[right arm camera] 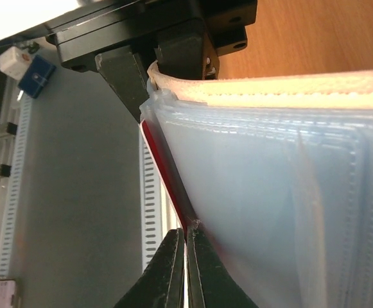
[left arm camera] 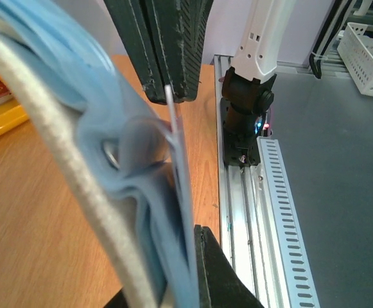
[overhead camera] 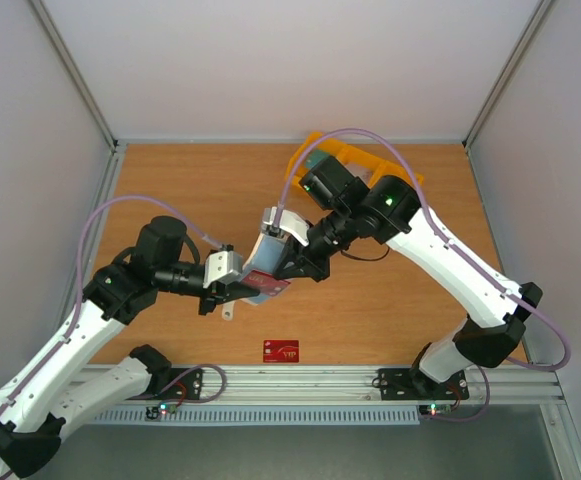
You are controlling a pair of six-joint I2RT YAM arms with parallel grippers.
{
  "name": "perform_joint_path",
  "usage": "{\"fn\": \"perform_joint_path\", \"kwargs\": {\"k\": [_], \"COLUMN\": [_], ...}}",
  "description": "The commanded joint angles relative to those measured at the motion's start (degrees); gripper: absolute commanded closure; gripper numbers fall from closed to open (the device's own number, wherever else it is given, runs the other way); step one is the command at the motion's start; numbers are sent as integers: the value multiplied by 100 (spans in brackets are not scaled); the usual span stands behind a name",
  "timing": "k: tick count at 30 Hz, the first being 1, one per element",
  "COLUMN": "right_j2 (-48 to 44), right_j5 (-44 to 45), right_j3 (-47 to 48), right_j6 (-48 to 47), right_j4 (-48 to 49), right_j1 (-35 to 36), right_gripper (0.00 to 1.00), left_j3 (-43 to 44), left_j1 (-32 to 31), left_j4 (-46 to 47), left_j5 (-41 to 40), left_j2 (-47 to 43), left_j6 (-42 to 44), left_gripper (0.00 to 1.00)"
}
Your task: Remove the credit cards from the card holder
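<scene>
The card holder (overhead camera: 266, 258) hangs in the air over the middle of the table, cream outside and pale blue inside (left arm camera: 141, 192). My left gripper (overhead camera: 240, 288) is shut on its lower edge; one black finger (left arm camera: 221, 276) presses against the blue sleeves. From the other side, my right gripper (right arm camera: 185, 253) is shut on the edge of a red credit card (right arm camera: 165, 168) that sticks out of the holder's clear sleeves (right arm camera: 269, 192). In the left wrist view its fingers (left arm camera: 173, 51) pinch that thin card (left arm camera: 175, 135) from above. Another red credit card (overhead camera: 281, 351) lies flat on the table.
A yellow bin tray (overhead camera: 362, 158) stands at the back of the table behind the right arm. The metal rail (overhead camera: 320, 380) with both arm bases runs along the near edge. Pale walls close in the table on three sides.
</scene>
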Motion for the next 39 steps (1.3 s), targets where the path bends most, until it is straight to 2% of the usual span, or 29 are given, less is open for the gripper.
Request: {"fn": "perform_joint_path", "kwargs": {"k": [1, 21, 24, 28, 34, 39], "right_j2": [-129, -100, -88, -76, -12, -96], "right_j5": [796, 969, 1067, 1153, 719, 198], "right_j3": [-155, -525, -580, -553, -677, -787], "right_j6": [37, 168, 221, 202, 280, 270], "right_j4": [273, 881, 1035, 1088, 1290, 1555], "right_j1": [205, 598, 641, 641, 641, 641], "right_gripper": [95, 94, 99, 99, 94, 99], "left_j3": [12, -65, -85, -76, -127, -102], "left_j1": [-89, -115, -111, -116, -114, -117], "left_j4": [380, 912, 911, 758, 996, 958], "left_j5": [224, 54, 100, 101, 122, 174], "left_j2": [-78, -28, -48, -84, -79, -73], "left_j6": [-79, -847, -860, -700, -765, -804], "left_gripper": [100, 100, 100, 100, 100, 100]}}
